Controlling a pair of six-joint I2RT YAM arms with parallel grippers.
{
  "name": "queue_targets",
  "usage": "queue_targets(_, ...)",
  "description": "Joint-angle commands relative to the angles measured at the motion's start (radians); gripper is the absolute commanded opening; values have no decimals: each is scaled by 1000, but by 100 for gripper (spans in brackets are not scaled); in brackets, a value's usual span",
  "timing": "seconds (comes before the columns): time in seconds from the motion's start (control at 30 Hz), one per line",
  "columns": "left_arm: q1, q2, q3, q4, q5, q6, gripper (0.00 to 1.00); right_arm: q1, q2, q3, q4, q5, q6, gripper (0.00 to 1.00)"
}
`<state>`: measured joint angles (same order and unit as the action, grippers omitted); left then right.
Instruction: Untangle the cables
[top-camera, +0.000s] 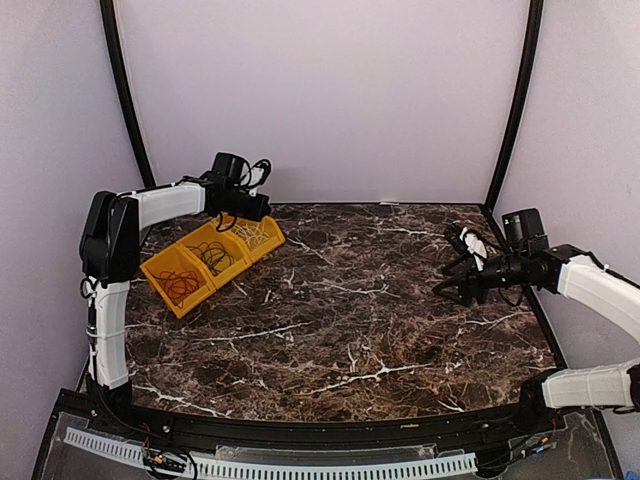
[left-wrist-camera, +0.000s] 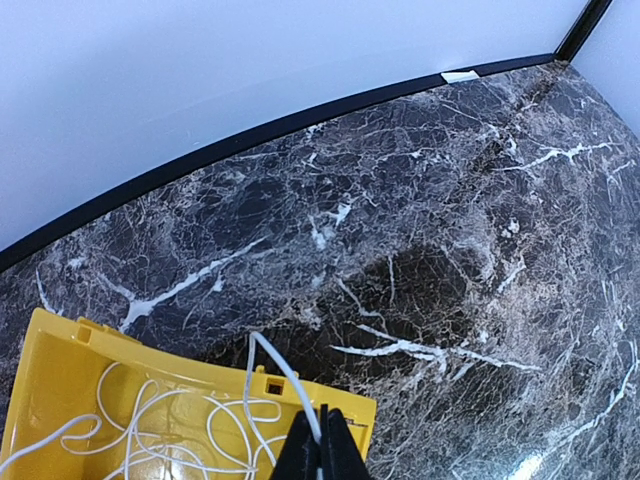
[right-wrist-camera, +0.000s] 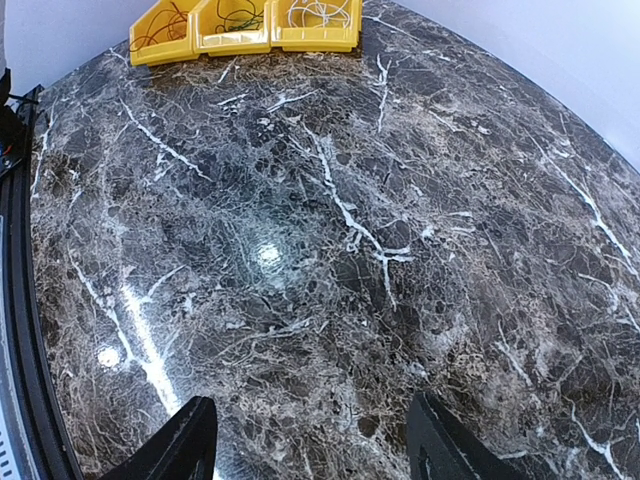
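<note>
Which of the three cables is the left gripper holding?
The white cable; the left gripper is shut on it. The black cable and red-orange cable lie untouched.

walls (top-camera: 320, 100): plain pale lilac | table (top-camera: 340, 320): dark marble, white veins | black corner posts (top-camera: 127, 90)

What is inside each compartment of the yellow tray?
The tray holds a red-orange cable nearest, a black cable in the middle, a white cable farthest. The left gripper, shut on a white strand, hides part of that compartment.
</note>
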<state>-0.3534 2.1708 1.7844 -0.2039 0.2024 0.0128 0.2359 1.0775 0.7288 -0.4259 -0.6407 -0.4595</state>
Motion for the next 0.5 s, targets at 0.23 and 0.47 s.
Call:
queue_targets(0.23,32,-52,-55,-37,-26,115,0,-5,2,-12,30,9,-13,67)
queue_targets(0.47,70,-90,-111,-60,-32,90,0,-5,9,-7,23,0,-19,67)
